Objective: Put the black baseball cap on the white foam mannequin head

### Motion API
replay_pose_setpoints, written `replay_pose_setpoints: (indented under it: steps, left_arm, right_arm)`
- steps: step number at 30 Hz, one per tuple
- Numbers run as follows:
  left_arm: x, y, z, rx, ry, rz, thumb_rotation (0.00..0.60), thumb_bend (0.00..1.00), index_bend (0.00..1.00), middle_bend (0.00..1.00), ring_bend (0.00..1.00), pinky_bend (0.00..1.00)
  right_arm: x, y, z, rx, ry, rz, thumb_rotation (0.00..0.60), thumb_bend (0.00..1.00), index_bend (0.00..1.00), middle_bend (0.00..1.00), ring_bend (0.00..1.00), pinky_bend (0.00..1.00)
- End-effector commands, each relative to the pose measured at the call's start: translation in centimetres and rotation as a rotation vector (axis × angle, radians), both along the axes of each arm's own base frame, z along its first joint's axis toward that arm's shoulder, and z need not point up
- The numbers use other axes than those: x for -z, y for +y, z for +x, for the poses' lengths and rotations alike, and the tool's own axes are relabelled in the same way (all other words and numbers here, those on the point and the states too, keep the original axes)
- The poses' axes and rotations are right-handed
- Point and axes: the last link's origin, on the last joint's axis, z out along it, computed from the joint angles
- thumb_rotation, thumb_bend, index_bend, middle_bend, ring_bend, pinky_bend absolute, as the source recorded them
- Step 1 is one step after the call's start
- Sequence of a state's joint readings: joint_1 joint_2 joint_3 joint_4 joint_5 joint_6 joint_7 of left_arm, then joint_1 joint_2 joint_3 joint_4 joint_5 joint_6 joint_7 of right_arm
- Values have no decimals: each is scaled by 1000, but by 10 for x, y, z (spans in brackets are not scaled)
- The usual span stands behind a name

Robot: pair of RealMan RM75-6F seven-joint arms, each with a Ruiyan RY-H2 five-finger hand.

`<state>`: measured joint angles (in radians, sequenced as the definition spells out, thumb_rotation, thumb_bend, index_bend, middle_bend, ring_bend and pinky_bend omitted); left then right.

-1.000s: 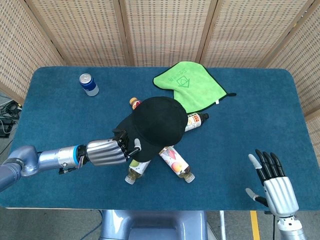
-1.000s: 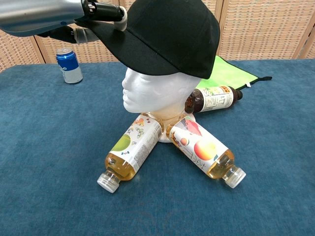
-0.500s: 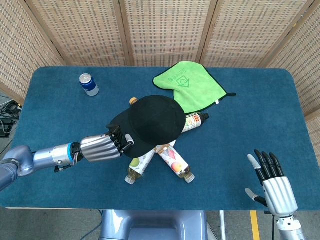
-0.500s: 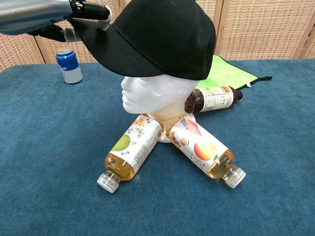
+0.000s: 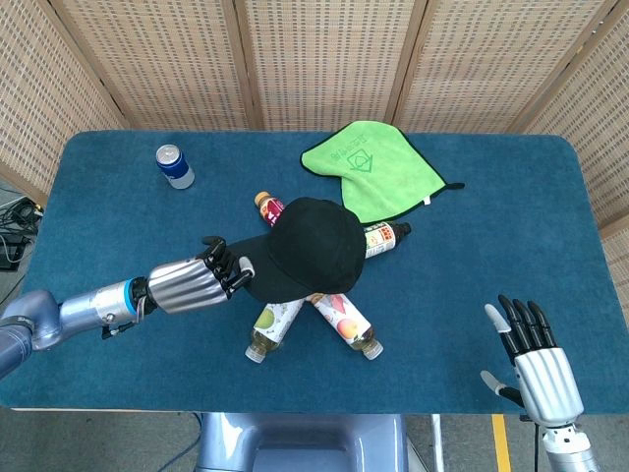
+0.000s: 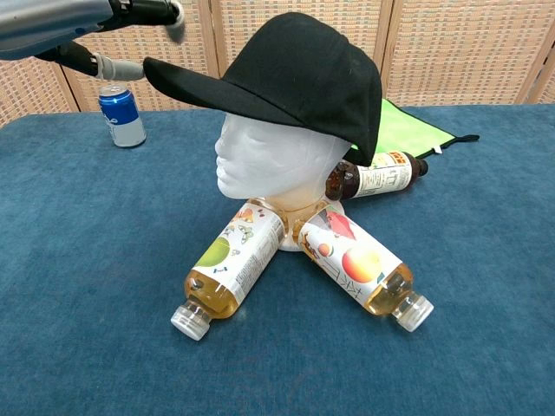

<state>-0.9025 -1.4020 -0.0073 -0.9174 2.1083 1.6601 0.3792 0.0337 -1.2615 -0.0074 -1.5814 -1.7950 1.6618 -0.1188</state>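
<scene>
The black cap [image 6: 295,74] sits on the mannequin head [image 6: 269,165]; my left hand [image 5: 201,280], fingers spread beside its brim, holds nothing; task looks done.

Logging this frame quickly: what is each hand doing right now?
Left hand: open, fingers spread beside the black cap brim, holding nothing.
Right hand: open, empty.

Black baseball cap [image 6: 295,74] sits on the white foam mannequin head [image 6: 273,165]

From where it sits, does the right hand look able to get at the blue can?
Probably not. The right hand sits at the table's near right edge, the blue can at the far left, with the capped mannequin head and bottles between.
</scene>
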Motion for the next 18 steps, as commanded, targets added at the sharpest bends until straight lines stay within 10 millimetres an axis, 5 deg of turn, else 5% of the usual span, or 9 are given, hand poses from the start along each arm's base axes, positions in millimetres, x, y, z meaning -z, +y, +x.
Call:
replay_pose_setpoints:
  steps: [1, 9, 18]
  left_arm:
    - [0, 2, -3, -35, -12, 19, 600, 1, 216, 660, 632, 519]
    - [1, -2, -6, -81, -38, 29, 600, 0, 53, 298, 361, 345]
    - [5, -27, -17, -266, -188, -75, 600, 0, 26, 128, 200, 277]
  right_arm:
    - [0, 0, 0, 0, 0, -2, 600, 60, 75, 0, 0, 0]
    - [0, 0, 0, 0, 0, -2, 600, 59, 74, 0, 0, 0]
    - [-1, 0, -1, 3, -4, -3, 600, 60, 75, 0, 0, 0]
